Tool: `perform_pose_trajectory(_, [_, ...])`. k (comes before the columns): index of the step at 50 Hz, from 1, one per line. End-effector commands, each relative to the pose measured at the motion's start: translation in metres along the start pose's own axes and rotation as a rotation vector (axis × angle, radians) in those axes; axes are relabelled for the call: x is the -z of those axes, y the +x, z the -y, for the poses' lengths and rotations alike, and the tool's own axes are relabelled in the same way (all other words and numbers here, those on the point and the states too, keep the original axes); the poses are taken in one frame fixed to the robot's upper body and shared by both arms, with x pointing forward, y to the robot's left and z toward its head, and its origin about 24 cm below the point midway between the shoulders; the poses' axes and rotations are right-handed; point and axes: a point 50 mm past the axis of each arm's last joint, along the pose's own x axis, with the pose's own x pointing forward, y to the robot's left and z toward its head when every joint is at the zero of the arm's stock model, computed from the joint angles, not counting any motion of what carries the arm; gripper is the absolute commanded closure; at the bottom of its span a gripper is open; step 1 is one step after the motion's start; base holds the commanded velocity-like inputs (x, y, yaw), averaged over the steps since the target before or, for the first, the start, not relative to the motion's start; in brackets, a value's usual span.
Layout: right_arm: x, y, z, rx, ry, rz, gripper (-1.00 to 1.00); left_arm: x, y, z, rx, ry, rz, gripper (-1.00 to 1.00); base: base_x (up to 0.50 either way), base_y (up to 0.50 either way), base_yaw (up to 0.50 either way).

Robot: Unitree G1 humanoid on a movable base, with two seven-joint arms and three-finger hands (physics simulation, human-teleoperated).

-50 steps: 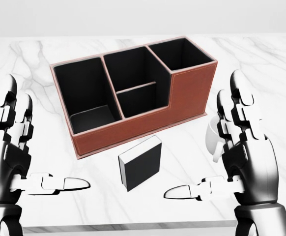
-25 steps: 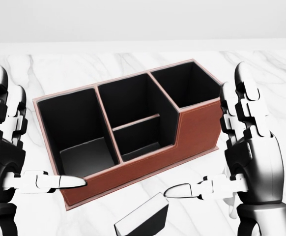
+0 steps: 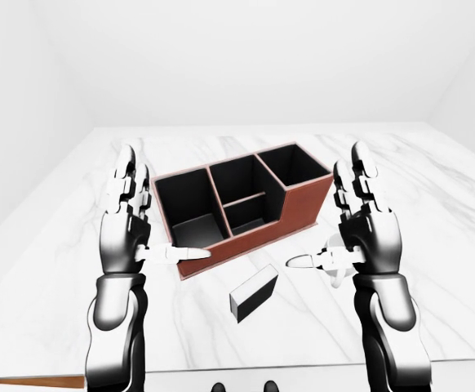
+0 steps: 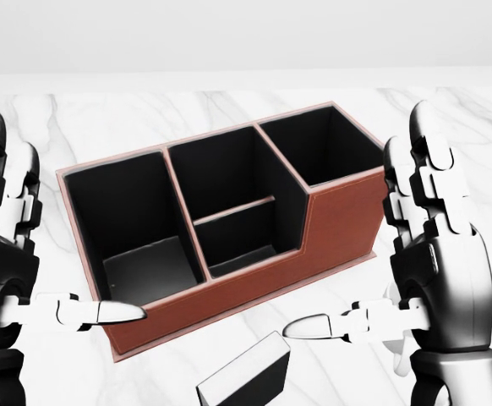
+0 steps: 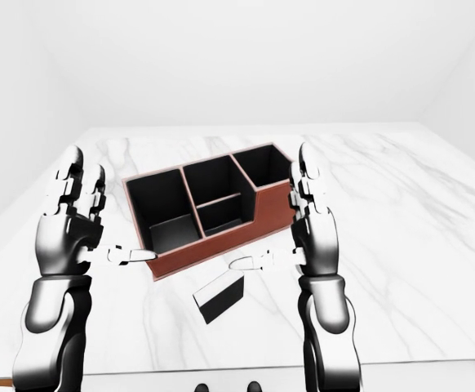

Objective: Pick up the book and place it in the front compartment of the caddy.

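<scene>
The caddy (image 3: 303,206) is a reddish-brown box with black compartments, standing on the white marble table. The book (image 3: 254,292) is small and black with white page edges; it lies on the table just below the caddy, and in the head view (image 4: 246,376) the bottom edge cuts it off. My left hand (image 3: 156,220) is open and raised at the caddy's left end, thumb pointing right. My right hand (image 3: 329,214) is open and raised at the caddy's right end, thumb pointing left above the book. Neither hand touches the book.
A white mug (image 3: 336,269) stands mostly hidden behind my right hand. The marble table (image 3: 50,269) spreads wide on both sides, and its near edge (image 3: 221,369) runs along the bottom of the left-eye view. White walls stand behind.
The camera has moved: the whole head view slid down and the caddy looks larger, so the book now sits at the bottom edge. The hands hold the same open pose.
</scene>
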Motion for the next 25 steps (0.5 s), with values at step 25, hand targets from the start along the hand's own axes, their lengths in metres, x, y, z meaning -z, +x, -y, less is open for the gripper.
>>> perform_pose_trajectory(25, [-0.0014, -0.0002, -0.0008, 0.012, 0.008, 0.006, -1.0, 0.0013, -0.0003, 0.0001, 0.001, -0.001, -0.006, -1.0, 0.0, 0.04, 0.0])
